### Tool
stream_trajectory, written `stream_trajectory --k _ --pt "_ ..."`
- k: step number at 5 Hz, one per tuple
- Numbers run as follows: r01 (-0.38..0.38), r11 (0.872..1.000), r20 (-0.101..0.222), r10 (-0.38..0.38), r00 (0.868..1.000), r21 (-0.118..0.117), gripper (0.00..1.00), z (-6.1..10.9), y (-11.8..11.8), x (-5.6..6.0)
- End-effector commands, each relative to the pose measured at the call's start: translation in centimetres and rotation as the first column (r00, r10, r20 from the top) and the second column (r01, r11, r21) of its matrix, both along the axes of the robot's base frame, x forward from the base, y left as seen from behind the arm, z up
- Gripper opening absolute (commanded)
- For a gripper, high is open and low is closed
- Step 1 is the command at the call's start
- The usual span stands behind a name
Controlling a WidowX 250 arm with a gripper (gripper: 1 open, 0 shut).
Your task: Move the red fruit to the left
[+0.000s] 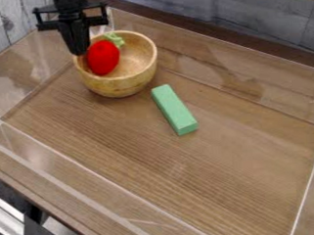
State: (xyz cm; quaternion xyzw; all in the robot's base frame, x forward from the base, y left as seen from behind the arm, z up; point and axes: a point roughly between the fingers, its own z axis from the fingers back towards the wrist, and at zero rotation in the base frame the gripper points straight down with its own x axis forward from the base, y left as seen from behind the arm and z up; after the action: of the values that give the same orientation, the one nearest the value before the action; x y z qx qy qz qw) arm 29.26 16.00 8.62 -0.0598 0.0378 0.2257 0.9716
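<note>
My pincer (80,49) points straight down over the left rim of the wooden bowl (129,79), and its jaws are drawn fully together, dark fingers reading as one narrow black column. The tips sit at the upper left shoulder of the red fruit (103,57), right against it as far as I can make out from this angle. I can't tell whether anything is actually pinched between them; the fingers hide that spot.

The red fruit sits inside the wooden bowl, toward the bowl's left side, its green leafy top poking up and to the right behind the fingers. It looks tilted, leaning against the bowl's inner wall, and I can't say whether it is resting on the bottom or lifted off it.

Working outward from the bowl: the green block (174,109) lies flat on the desk (189,177) just off the bowl's lower right, apart from it, long axis running diagonally away. The bowl itself stands in the far left corner of the desk. A clear low wall (24,145) rings the wooden surface, catching glare to the left of the bowl and along the near edge.
</note>
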Motion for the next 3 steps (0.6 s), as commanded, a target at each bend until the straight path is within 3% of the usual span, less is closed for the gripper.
stream_trajectory --k 1,3 --pt "0.012 0.998 0.081 -0.017 0.997 0.055 0.00 2.5 0.4 -0.4" --pt "0.043 0.997 0.068 -0.047 0.997 0.058 0.00 1.2 0.0 -1.6"
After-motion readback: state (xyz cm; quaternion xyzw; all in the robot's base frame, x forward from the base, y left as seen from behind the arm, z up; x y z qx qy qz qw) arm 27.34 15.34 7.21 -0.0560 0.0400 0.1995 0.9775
